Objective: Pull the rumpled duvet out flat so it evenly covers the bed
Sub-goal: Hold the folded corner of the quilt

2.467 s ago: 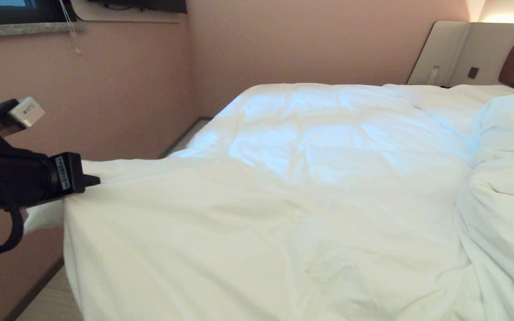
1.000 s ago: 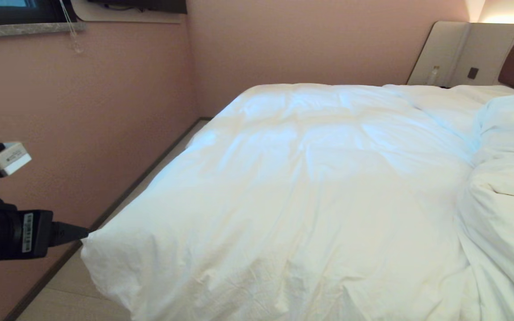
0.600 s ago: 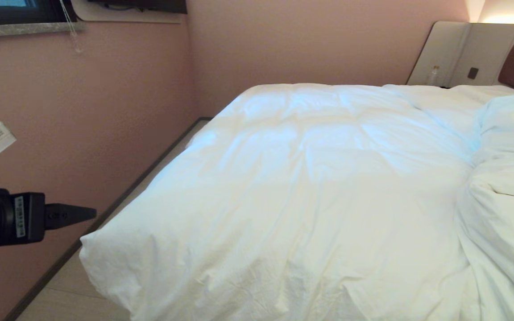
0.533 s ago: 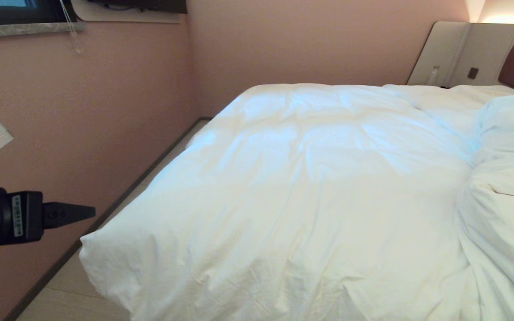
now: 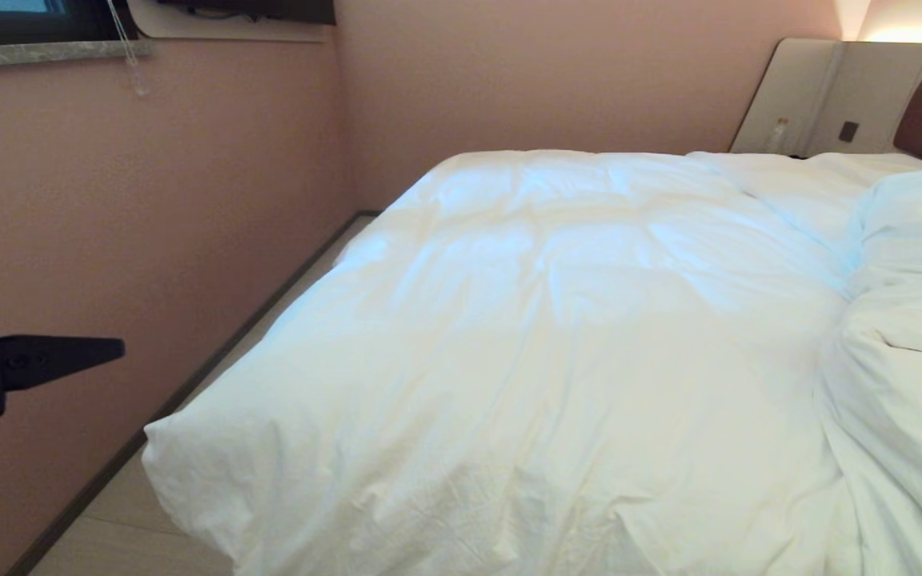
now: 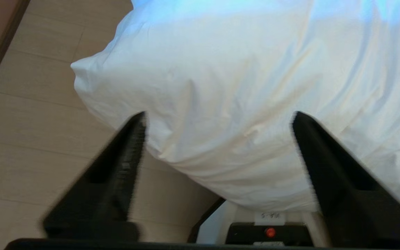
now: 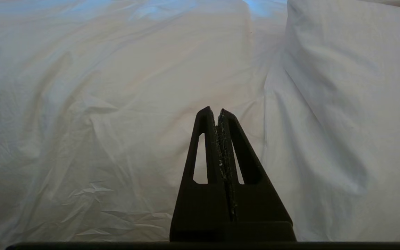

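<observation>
Left end effector (image 5: 113, 350) withdrawn leftward, spread, clear of duvet (image 5: 525, 360).

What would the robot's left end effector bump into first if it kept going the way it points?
Probably the duvet. The left end effector is open and empty, and in its wrist view the duvet's corner lies right ahead of it, above the floor. Depth is unclear.

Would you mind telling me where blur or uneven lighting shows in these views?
Left wrist view: the open left end effector has blurred fingers. Head view: bluish light on the duvet far half, warmer near. Right wrist view: sharp.
</observation>
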